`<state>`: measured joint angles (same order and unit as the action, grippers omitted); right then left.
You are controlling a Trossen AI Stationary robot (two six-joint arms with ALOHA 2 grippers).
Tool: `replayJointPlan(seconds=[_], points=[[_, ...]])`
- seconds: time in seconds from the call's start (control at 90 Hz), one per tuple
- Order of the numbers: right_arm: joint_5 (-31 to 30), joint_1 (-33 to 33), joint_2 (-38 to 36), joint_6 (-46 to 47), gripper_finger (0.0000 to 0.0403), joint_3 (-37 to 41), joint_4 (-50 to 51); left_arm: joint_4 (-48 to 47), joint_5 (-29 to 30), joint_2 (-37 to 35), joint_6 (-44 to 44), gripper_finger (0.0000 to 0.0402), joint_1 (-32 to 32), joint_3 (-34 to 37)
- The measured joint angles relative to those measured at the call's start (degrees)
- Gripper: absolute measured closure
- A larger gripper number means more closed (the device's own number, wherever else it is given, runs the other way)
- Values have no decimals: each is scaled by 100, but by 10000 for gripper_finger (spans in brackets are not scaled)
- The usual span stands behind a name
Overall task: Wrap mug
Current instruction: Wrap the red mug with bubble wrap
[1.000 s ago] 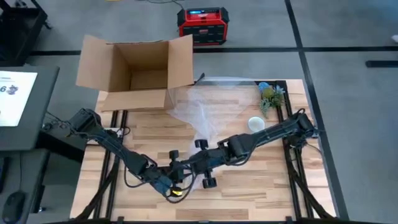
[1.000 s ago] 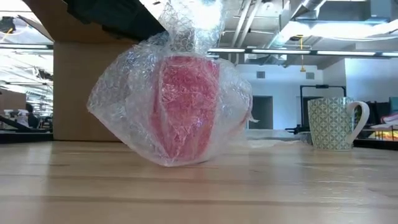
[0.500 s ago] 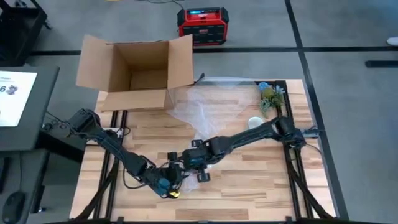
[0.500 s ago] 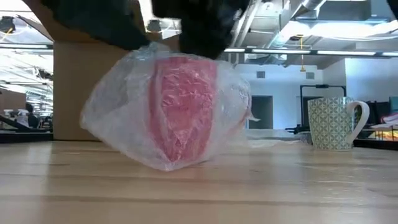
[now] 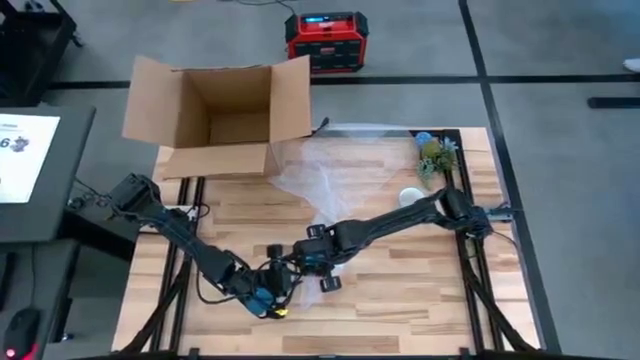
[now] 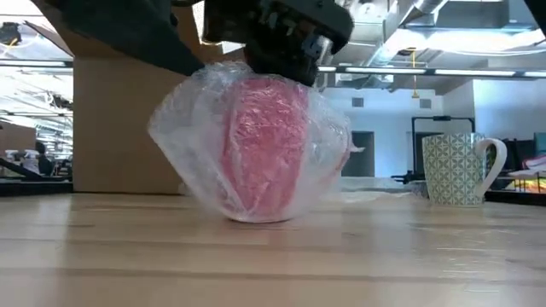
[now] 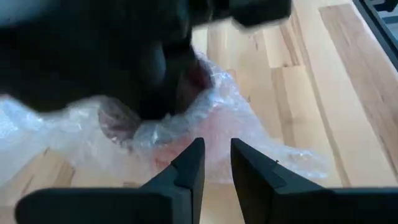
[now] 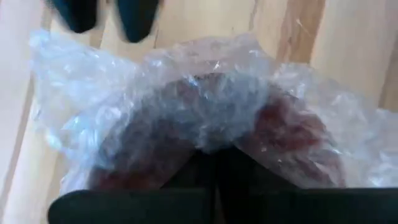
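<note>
White sheet [image 5: 25,150] — perhaps a "6" — nothing else legible.

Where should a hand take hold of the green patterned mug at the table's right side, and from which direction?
Probably the mug is best gripped across its rim from above. It stands upright with its mouth open to the top, and its handle sticks out sideways, so a side grasp could hit it. The plant close beside it also leaves little room for a side approach.

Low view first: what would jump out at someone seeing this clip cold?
A red mug bundled in bubble wrap stands on the table near its front edge, with the right gripper pressing onto its top. A patterned mug stands unwrapped at the right, a cardboard box at the far left corner.
</note>
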<state>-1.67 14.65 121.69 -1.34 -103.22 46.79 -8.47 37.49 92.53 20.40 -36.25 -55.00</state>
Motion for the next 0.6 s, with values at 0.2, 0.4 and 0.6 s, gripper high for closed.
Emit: replayJointPlan(seconds=[0.2,0.4,0.6], points=[[2,149,-480,135,403,-20,17,49,-9,4,-22,345,0,0],[2,151,-463,135,403,-22,-34,47,-13,4,-24,345,0,0],[66,-131,278,26,403,-26,-61,-148,-25,9,4,345,-7,0]])
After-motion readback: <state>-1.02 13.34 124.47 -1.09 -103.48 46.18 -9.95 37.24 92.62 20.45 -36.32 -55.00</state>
